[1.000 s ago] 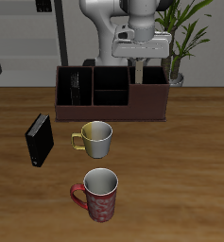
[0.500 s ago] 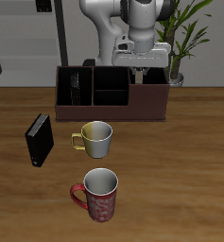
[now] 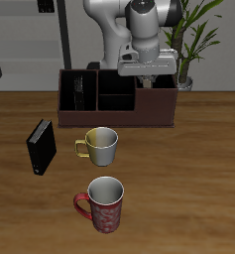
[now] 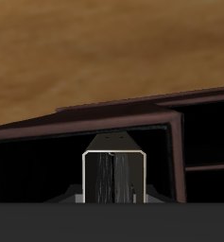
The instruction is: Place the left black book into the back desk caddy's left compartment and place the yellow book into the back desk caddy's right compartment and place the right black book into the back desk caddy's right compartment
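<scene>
Worktop: brown wood grain, with a leafy plant behind.
Back desk caddy: long reddish-brown box at the rear, black-lined sections.
Gripper: raised above the caddy's end nearest the plant — whether the fingers are parted, or grip anything, cannot be told.
Book in caddy: pale page edges seen upright in one deep section, directly below the gripper.
Black book: stands upright on the worktop, well apart from the caddy.
Mugs: yellow-handled mug and red patterned mug — nearer the front edge.
</scene>
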Tool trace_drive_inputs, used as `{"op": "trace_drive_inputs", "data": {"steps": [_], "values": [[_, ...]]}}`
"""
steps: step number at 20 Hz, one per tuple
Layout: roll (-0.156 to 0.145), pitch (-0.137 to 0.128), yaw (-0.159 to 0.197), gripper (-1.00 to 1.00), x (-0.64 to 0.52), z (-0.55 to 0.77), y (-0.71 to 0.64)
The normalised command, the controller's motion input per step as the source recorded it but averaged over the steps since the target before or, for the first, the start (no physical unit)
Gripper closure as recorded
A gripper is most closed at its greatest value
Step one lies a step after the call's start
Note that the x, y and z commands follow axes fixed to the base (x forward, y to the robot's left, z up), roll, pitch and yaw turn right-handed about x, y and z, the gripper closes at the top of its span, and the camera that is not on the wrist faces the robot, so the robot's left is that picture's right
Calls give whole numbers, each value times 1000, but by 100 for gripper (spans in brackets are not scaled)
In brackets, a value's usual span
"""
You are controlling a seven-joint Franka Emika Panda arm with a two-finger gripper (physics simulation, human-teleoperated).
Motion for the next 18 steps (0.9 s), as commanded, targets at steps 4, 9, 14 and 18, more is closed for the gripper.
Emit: {"op": "trace_drive_inputs", "data": {"steps": [4,9,14,18], "values": [[-20,0,-21,-100,34,34,-78],[11,-23,21,-100,23,59,-1],[-45,-17,14,-100,95,97,-164],[-62,-62,92,-100,234,240,-358]]}}
